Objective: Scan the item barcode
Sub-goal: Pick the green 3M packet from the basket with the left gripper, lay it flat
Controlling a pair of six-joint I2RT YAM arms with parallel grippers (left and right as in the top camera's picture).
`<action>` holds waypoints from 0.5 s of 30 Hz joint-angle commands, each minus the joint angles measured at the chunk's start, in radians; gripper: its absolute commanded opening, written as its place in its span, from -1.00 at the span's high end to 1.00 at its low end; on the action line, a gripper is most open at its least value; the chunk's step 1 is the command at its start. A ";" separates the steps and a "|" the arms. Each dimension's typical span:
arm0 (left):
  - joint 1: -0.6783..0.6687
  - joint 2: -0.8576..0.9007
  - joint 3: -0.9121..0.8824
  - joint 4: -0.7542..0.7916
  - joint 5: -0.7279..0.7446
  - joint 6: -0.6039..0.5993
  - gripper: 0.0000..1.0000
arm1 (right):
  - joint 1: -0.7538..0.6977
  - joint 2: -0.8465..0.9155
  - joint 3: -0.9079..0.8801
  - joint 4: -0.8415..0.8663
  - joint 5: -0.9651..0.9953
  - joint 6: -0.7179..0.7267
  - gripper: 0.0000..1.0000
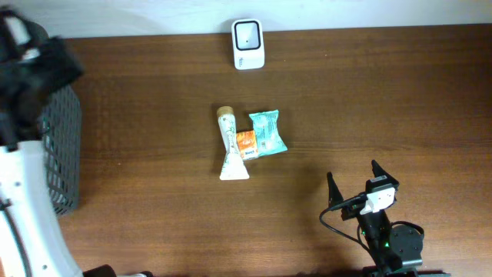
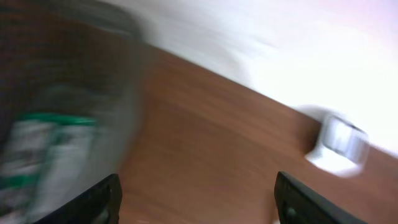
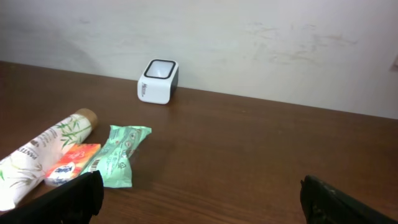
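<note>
Items lie unscanned mid-table, both grippers empty

Three items sit bunched at the centre of the wooden table [image 1: 400, 92]: a white tube [image 1: 231, 146] with a tan cap, a small orange sachet [image 1: 245, 144] tucked against it, and a teal packet [image 1: 267, 132] touching the sachet. The barcode scanner [image 1: 247, 44] stands upright at the far edge, well apart from them, its window facing up so that a code can be passed over it.

The right gripper [image 1: 353, 173] hovers near the front edge, jaws spread wide, nothing between them, aimed at bare table to the right of the cluster and probably placed for a pick. The left gripper [image 2: 198, 186] is over by the dark mesh basket [image 1: 61, 146], its view badly smeared. Its fingers stand well apart and hold nothing. A green-and-white blur beside the mesh is an item in the basket.
</note>
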 commanded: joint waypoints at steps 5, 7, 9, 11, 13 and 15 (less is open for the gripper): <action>0.379 0.155 -0.034 -0.013 -0.101 0.032 -0.47 | 0.006 -0.006 -0.008 -0.002 0.006 0.008 -0.97; 0.410 0.225 -0.073 0.006 -0.108 0.058 -0.46 | 0.006 -0.006 -0.008 -0.002 0.006 0.008 -0.97; 0.424 0.271 -0.117 0.009 -0.110 0.069 -0.48 | 0.006 -0.006 -0.008 -0.002 0.006 0.008 -0.97; 0.441 0.302 -0.203 0.048 -0.142 0.083 -0.46 | 0.006 -0.006 -0.008 -0.002 0.006 0.008 -0.97; 0.441 0.302 -0.365 0.194 -0.131 0.251 -0.52 | 0.006 -0.006 -0.008 -0.002 0.006 0.008 -0.97; 0.442 0.303 -0.454 0.280 -0.131 0.345 -0.53 | 0.006 -0.006 -0.008 -0.002 0.006 0.008 -0.97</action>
